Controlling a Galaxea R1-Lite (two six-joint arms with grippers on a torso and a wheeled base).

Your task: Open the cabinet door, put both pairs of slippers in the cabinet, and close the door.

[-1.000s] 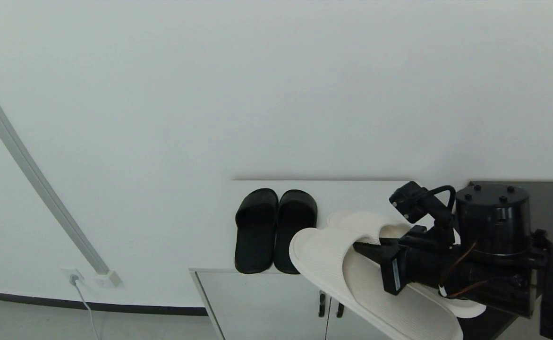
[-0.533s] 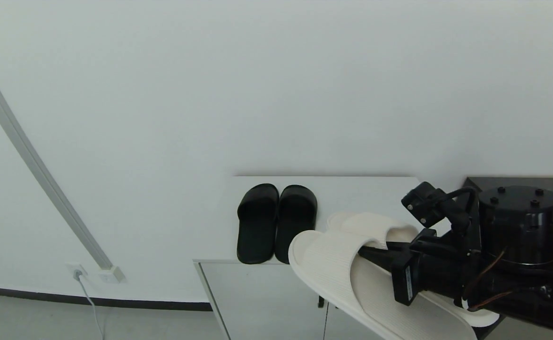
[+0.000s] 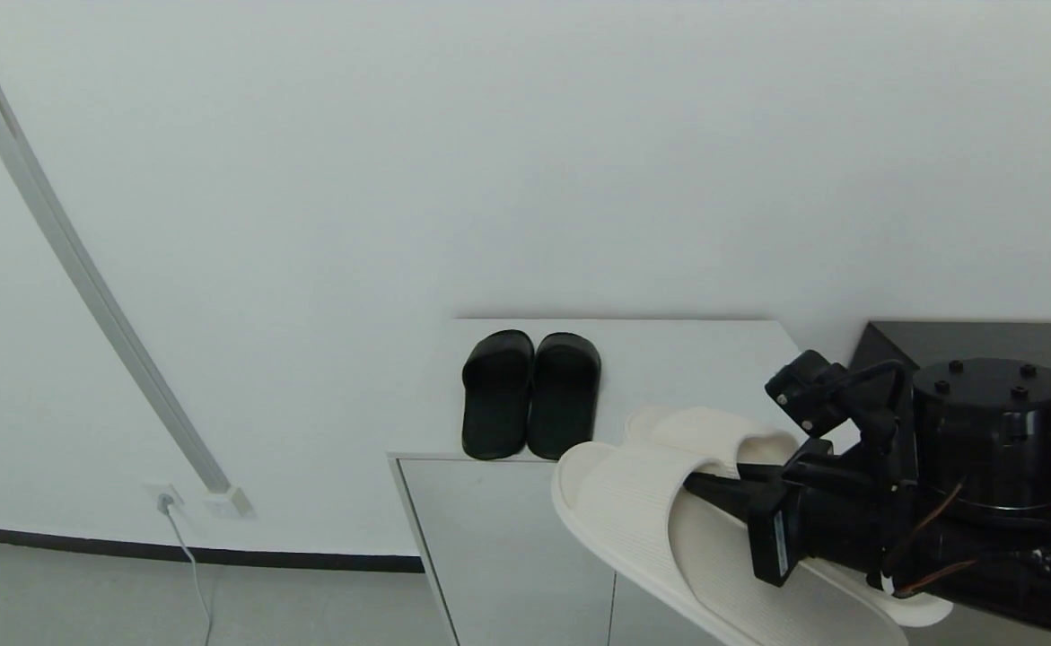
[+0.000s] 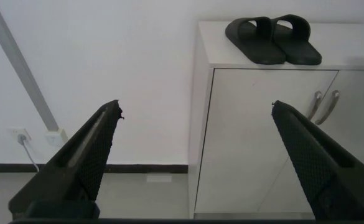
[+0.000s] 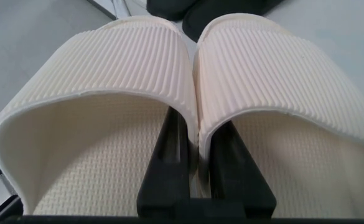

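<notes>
Right gripper (image 3: 713,489) of mine is clamped on the white slippers (image 3: 633,511), as the head view has it. I hold the pair tilted in the air in front of the cabinet (image 3: 507,547), toes toward it. The black slippers (image 3: 529,395) stand side by side on the cabinet's top, at its front edge. A white label (image 3: 778,545) sits on my gripper's housing; its print is too small to read. A wall socket (image 3: 164,496) with a cable is low on the wall, to the left of the cabinet.

From my left wrist, my left gripper (image 4: 195,106) hangs in front of the cabinet (image 4: 262,137) with its fingers spread wide apart and nothing between them. Both doors are closed, their two handles (image 4: 323,106) just beside each other at the middle seam. The black slippers (image 4: 274,38) rest on the cabinet's top.

From my right wrist, my right gripper (image 5: 197,162) has one finger inside each strap of the white slippers (image 5: 138,81), pinching the two touching strap sides together. The black slippers (image 5: 194,6) lie just beyond the toes.
</notes>
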